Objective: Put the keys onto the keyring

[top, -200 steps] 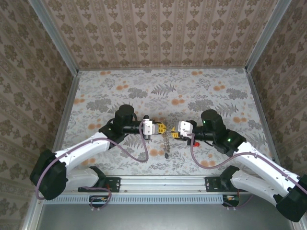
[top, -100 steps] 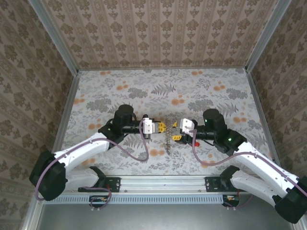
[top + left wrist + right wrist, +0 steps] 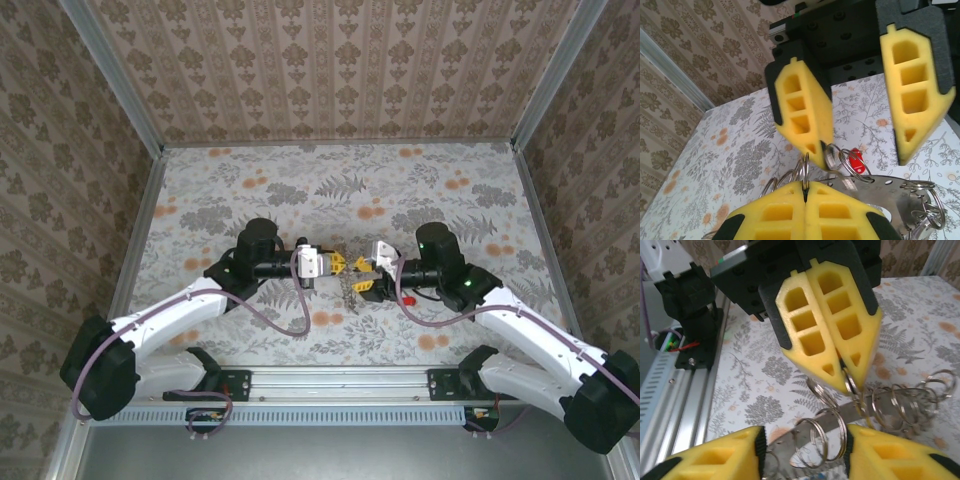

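Bright, even light; soft shadows; close foreground slightly blurred

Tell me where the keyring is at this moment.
In the top external view the keyring is at the centre front of the table, between the left gripper, which is shut on it, and the open right gripper.

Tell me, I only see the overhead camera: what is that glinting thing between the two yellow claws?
Observer: A metal plate with split rings along its edge; the left gripper is shut on one ring.
Operator: Is the other claw gripping too?
Observer: No, the right gripper is open, with rings in the gap between its fingers.
Operator: Any keys there?
Observer: The left wrist view shows a small red piece behind the rings; I cannot tell whether it is a key.
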Robot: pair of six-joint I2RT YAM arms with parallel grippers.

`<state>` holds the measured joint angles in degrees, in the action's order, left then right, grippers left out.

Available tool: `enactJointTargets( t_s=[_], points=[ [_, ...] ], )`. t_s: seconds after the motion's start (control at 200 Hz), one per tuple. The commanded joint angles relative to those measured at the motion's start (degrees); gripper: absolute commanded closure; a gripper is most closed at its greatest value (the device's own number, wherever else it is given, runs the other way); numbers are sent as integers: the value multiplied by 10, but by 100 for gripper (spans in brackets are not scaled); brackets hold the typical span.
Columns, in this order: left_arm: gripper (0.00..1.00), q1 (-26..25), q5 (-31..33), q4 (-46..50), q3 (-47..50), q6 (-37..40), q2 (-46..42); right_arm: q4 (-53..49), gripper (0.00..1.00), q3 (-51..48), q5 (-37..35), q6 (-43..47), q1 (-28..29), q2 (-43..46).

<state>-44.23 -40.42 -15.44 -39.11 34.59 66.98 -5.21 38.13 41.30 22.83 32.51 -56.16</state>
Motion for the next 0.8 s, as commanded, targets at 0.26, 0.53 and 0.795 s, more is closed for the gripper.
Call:
enactJointTargets(
  t_s=[0.26,0.53,0.795],
  points=[
    [100,0,76,-25,-14,-28,12,-77,68,9,26,61,10,33],
    [100,1,43,-31,-8,-11,1,17,61,-21,-90,36,9,84],
    [100,3,-17,-26,-12,-8,-5,8,75,15,-92,74,10,49]
  ],
)
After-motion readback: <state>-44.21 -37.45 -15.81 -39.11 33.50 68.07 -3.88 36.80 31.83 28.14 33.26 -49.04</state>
